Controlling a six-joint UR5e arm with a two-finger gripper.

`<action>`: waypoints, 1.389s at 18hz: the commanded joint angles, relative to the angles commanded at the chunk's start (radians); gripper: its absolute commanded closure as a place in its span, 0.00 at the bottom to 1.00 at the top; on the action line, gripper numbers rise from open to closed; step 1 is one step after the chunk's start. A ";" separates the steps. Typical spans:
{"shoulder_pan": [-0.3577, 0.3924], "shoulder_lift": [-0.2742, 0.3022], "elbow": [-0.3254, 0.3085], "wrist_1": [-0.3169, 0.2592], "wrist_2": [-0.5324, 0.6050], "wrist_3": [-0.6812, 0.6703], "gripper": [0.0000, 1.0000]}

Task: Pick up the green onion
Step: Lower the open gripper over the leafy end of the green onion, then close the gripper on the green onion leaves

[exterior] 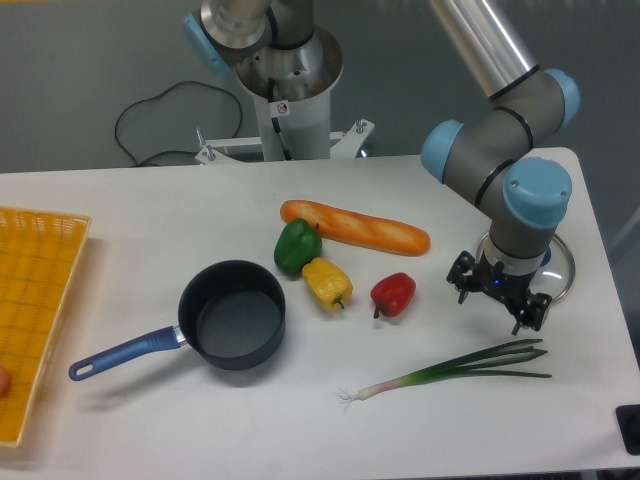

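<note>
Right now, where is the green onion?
The green onion lies on the table's front right, below the claw and right of the pot.
</note>
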 joint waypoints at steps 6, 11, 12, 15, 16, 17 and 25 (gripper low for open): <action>0.005 -0.018 0.005 0.000 0.000 0.109 0.00; 0.018 -0.046 0.012 0.000 0.000 0.167 0.03; 0.018 -0.048 0.012 0.000 0.000 0.167 0.03; 0.021 -0.071 0.026 0.002 0.000 0.175 0.05; 0.021 -0.074 0.035 0.002 0.000 0.176 0.06; 0.021 -0.077 0.041 0.002 0.000 0.178 0.06; 0.024 -0.120 0.087 0.012 0.000 0.181 0.06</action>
